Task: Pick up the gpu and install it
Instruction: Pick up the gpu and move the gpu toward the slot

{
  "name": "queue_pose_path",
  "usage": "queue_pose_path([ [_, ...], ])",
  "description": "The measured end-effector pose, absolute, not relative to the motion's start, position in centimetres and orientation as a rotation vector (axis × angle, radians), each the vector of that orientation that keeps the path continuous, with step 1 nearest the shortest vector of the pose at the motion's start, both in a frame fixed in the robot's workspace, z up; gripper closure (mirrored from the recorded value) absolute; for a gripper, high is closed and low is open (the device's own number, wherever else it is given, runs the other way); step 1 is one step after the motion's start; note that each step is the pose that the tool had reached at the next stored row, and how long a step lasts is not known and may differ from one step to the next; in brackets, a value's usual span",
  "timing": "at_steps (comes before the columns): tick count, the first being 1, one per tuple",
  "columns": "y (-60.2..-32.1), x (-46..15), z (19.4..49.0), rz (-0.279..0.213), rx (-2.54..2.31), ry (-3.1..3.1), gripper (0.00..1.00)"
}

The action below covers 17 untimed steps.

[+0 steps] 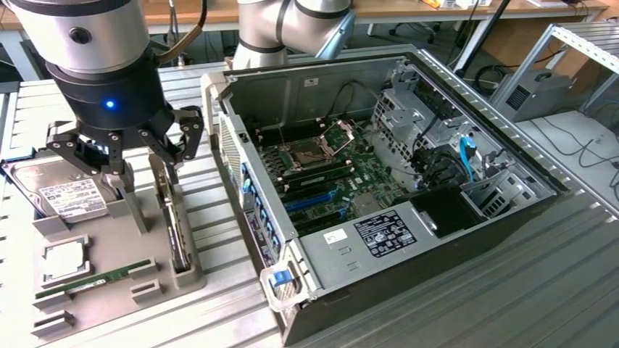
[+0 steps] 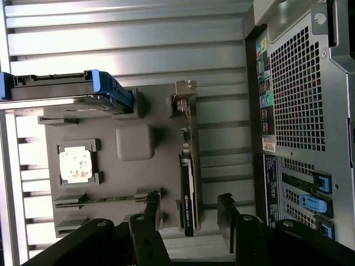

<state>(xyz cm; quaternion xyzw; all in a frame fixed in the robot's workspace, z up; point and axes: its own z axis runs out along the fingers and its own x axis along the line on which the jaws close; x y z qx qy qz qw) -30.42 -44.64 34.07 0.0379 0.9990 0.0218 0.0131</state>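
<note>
A robotics lab or workshop: an open computer case (image 1: 300, 90) on a ribbed metal desk (image 1: 541, 290), robot arm (image 1: 266, 29) behind, cable-strewn wooden benches (image 1: 406, 9) across the frame's top.

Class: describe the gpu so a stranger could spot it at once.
At the exterior view's left, beside the open computer case, sits a grey parts tray. The gpu stands on edge along the tray's case-side edge: a thin dark card with a silver end bracket, unlike the boxy hard drive and green memory stick.
</note>
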Motion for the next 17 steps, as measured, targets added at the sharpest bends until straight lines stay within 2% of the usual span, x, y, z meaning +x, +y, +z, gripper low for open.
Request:
queue_pose_path([
  [17, -44.6, -30.4, 32.5, 0.068, 0.118, 3.112, 0.46],
])
